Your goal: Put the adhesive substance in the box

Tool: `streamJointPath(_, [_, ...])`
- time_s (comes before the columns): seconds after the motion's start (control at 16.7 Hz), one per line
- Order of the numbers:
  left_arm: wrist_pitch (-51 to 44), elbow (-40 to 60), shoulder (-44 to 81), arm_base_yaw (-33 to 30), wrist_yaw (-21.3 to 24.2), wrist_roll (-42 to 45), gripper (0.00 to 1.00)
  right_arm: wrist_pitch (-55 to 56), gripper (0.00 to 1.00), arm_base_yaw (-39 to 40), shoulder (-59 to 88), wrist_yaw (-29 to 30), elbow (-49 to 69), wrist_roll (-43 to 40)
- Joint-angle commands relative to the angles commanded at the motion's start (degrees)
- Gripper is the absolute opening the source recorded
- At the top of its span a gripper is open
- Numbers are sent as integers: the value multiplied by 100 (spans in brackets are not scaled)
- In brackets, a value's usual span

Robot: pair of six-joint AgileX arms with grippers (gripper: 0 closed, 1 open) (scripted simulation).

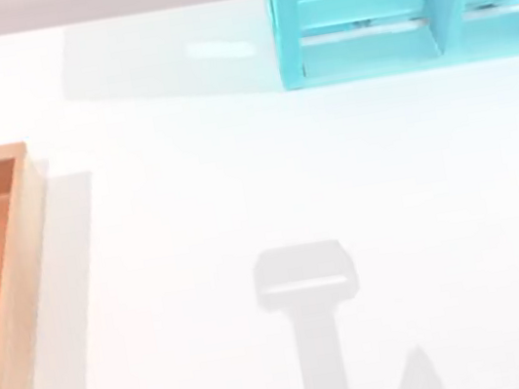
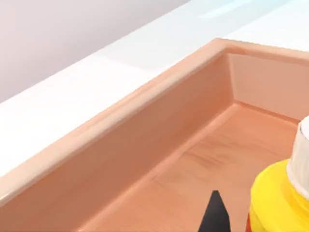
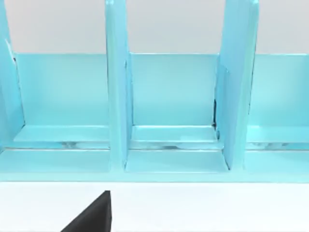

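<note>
The adhesive substance [image 2: 277, 203], a yellow bottle with a white cap, is close in the left wrist view, over the floor of the box near an inner corner. I cannot tell whether it rests on the floor. A black piece of my left gripper [image 2: 215, 217] shows right beside the bottle. In the top view the box [image 1: 19, 282], an orange-brown wooden tray with raised rims [image 2: 120, 111], lies at the table's left edge. A black piece of my right gripper [image 3: 91, 216] shows above the white table, facing the shelf unit.
A turquoise-blue shelf unit [image 1: 378, 8] with upright dividers [image 3: 116, 87] stands at the back right of the table. Grey shadows of the arms [image 1: 306, 286] fall on the white tabletop near the front middle and front right.
</note>
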Motion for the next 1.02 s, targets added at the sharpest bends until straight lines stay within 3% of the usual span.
streamJointPath(0.36, [747, -506, 1, -549, 489, -1278, 0, 0, 100, 0, 0, 0, 0, 0])
streamJointPath(0.78, [808, -623, 35, -662, 588, -1516, 0, 0, 100, 0, 0, 0, 0, 0])
streamJointPath(1.02, [808, -623, 35, -662, 588, -1516, 30, 0, 100, 0, 0, 0, 0, 0])
